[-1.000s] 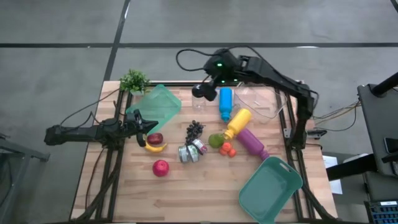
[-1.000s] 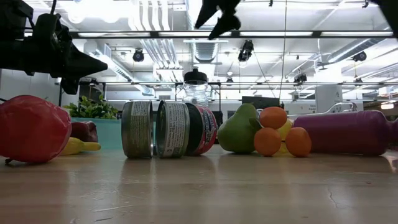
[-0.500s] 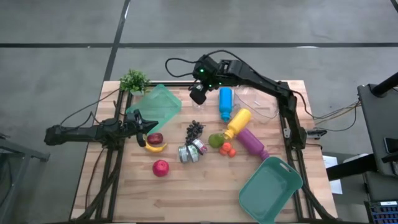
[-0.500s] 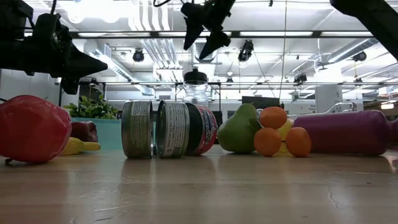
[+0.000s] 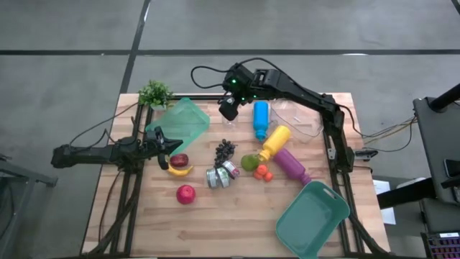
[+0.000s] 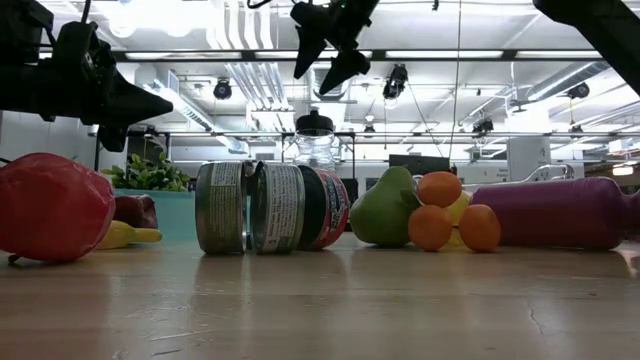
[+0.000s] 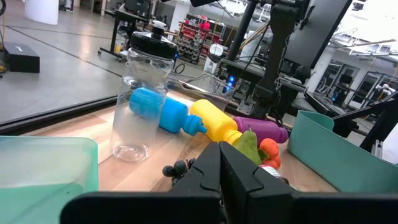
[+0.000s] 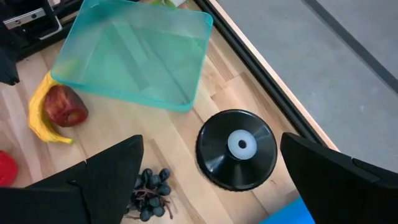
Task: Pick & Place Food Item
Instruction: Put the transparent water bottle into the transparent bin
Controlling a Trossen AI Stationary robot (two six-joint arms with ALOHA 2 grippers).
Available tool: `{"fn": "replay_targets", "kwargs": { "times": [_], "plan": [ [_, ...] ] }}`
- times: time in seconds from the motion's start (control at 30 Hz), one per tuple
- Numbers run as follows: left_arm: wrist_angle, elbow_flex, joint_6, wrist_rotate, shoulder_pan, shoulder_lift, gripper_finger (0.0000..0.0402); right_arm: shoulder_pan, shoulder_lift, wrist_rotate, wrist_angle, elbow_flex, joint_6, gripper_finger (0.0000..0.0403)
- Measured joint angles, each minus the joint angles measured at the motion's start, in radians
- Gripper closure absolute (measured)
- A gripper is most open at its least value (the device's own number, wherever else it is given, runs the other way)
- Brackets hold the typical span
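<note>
**Right gripper spread wide above the far edge, nothing held**

The right gripper (image 5: 228, 108) is held high over the far side of the table (image 5: 237, 216), its fingers spread wide and empty; in its wrist view a black lid (image 8: 237, 148) is seen on the clear jar below, between the fingers (image 8: 106, 171). The left gripper (image 5: 164, 144) is kept raised over the left side with its fingers pressed together, and nothing is gripped.

Nearest the front edge, a teal bin (image 5: 313, 219) is seen at the right corner and a red apple (image 5: 185, 193) towards the left. Behind the apple, a banana (image 5: 179, 170) is found with a dark red fruit (image 5: 179, 160) touching it, just beside the left gripper. Three cans (image 5: 221, 174) are laid on their sides at mid-table, with a green pear (image 5: 249, 162) and small oranges (image 5: 262, 173) to their right. A purple bottle (image 5: 291, 165) and a yellow bottle (image 5: 275, 142) are laid next to these. A bunch of dark grapes (image 5: 225, 150) is placed behind the cans. Farther back, a blue bottle (image 5: 260, 119), a clear jar (image 5: 300, 119) and a translucent green container (image 5: 181, 122) are seen. A small plant (image 5: 154, 93) is set at the far left corner.
</note>
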Motion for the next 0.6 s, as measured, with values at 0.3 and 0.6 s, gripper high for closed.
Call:
{"fn": "replay_targets", "kwargs": {
  "times": [0.3,0.6],
  "plan": [
    [0.000,0.000,0.000,0.000,0.000,0.000,0.0400,-0.003,-0.002,0.011,0.003,-0.024,0.012,0.0007],
    [0.000,0.000,0.000,0.000,0.000,0.000,0.0400,-0.014,-0.003,0.059,0.078,-0.108,0.015,0.0007]
  ]
}}
